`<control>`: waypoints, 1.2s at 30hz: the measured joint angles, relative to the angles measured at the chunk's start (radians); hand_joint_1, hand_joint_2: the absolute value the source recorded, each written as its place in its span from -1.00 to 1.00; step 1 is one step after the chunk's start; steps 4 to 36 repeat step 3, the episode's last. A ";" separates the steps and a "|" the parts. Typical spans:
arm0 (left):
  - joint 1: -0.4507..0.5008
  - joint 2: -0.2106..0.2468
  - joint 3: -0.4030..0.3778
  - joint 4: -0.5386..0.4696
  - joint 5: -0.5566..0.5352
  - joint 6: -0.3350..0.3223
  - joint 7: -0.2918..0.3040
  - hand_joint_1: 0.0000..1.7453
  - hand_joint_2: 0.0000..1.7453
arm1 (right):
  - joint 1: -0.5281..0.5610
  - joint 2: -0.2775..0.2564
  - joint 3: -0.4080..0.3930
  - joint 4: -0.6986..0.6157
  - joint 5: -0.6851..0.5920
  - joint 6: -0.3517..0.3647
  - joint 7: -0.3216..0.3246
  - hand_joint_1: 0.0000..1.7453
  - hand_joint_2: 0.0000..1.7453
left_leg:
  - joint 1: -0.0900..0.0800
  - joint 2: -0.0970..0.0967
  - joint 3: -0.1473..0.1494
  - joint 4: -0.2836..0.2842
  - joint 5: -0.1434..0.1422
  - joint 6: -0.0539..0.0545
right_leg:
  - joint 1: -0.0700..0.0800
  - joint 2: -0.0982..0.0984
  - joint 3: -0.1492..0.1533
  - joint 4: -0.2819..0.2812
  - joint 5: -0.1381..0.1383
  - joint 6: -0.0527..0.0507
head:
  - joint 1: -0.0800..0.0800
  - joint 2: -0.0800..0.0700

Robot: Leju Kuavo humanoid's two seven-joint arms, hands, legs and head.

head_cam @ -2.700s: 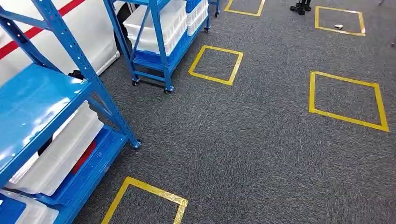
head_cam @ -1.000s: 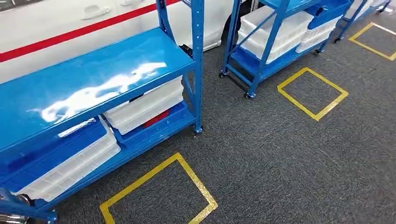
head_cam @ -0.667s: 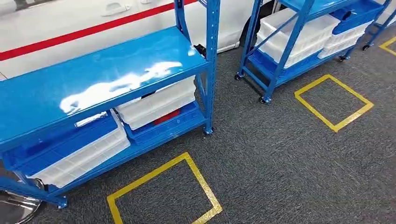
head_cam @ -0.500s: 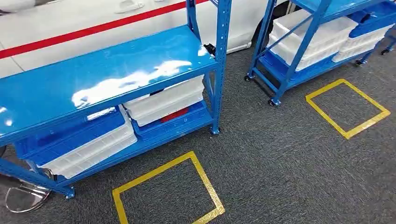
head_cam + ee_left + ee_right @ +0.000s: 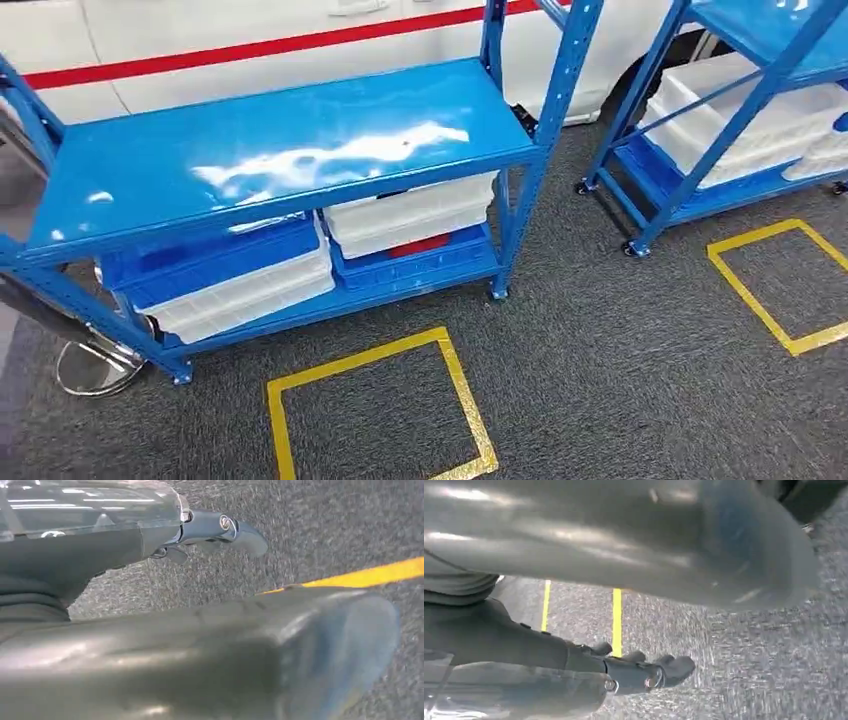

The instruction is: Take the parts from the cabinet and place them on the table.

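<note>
Glossy blue metal shelf rack (image 5: 270, 150) holds white plastic bins (image 5: 410, 215); yellow tape square (image 5: 380, 410) marks speckled grey carpet floor (image 5: 620, 380).

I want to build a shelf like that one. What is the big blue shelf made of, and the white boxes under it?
The blue shelf looks like painted metal: glossy, mirroring the lights, with rows of holes punched in its posts. The white boxes look like plastic: smooth, slightly see-through walls with moulded rims. Neither can be told for sure by look alone.
</note>
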 joint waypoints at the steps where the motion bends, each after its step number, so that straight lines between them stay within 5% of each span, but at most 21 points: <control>1: 0.001 0.000 0.000 0.000 0.000 0.000 0.000 -1.00 -1.00 | 0.001 0.000 0.000 0.000 0.000 0.000 0.000 -1.00 -1.00 | 0.000 -0.012 0.001 0.001 0.000 0.000 | -0.001 0.000 -0.005 0.005 0.015 0.003 | 0.000 0.000; 3: 0.003 -0.001 0.000 0.000 0.001 0.000 0.000 -1.00 -1.00 | 0.002 -0.003 0.000 0.000 0.000 -0.001 0.000 -1.00 -1.00 | 0.003 -0.039 0.003 0.006 -0.003 -0.005 | -0.007 0.004 0.037 -0.096 0.094 0.005 | 0.000 0.000; 36: 0.003 -0.001 0.000 0.000 0.001 0.000 0.000 -1.00 -1.00 | 0.002 -0.003 0.000 0.000 0.000 -0.001 0.000 -1.00 -1.00 | 0.003 -0.039 0.003 0.006 -0.003 -0.005 | -0.007 0.004 0.037 -0.096 0.094 0.005 | 0.000 0.000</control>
